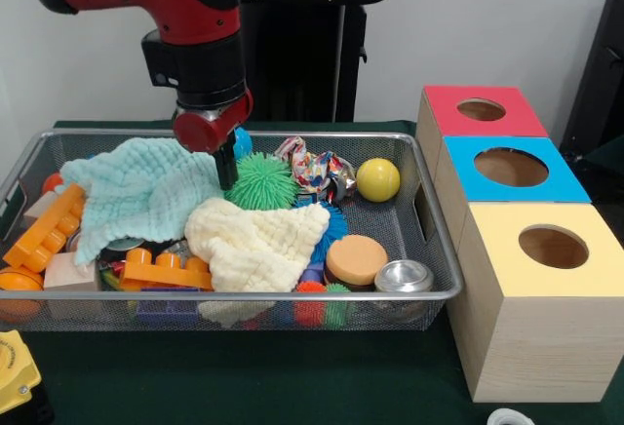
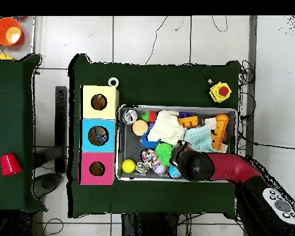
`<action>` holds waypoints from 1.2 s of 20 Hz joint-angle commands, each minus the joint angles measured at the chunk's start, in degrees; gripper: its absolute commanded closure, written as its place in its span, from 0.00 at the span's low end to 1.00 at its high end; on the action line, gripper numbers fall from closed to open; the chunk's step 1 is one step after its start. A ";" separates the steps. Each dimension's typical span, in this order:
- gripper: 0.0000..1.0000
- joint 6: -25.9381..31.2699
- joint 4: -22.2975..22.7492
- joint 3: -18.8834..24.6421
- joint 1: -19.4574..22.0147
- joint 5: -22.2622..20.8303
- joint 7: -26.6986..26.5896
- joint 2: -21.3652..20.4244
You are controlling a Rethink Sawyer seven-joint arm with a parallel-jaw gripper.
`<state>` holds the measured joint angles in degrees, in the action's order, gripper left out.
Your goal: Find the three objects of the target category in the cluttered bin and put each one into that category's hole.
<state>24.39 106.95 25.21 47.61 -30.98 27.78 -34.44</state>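
Note:
The wire mesh bin (image 1: 429,293) is full of toys and cloths; it also shows in the overhead view (image 2: 120,144). No clear crushed bottle shows in it. A crinkly shiny multi-coloured lump (image 1: 317,172) lies at the back, and I cannot tell what it is. My gripper (image 1: 226,173) reaches down into the bin between the mint cloth (image 1: 136,191) and the green spiky ball (image 1: 263,181). In the overhead view the gripper (image 2: 180,149) is beside that ball (image 2: 164,149). The sky-blue hole (image 1: 512,167) is in the middle wooden box, right of the bin.
A cream cloth (image 1: 258,240) covers the bin's middle. A yellow ball (image 1: 377,179), an orange disc (image 1: 356,259), a round metal can (image 1: 403,277) and orange bricks (image 1: 44,230) lie around it. Red-topped (image 1: 481,110) and yellow-topped (image 1: 553,247) boxes flank the blue one.

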 commanded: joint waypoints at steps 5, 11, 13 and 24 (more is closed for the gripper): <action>0.00 2.09 1.27 2.18 0.30 -0.18 5.73 -4.96; 0.00 -2.86 1.90 0.08 1.87 3.24 13.17 -0.23; 0.00 -4.80 2.58 -2.27 2.01 5.57 17.89 -0.18; 0.00 -8.50 6.99 -9.63 2.58 13.77 24.96 -3.50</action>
<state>19.41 109.96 19.77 48.18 -22.05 31.05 -37.33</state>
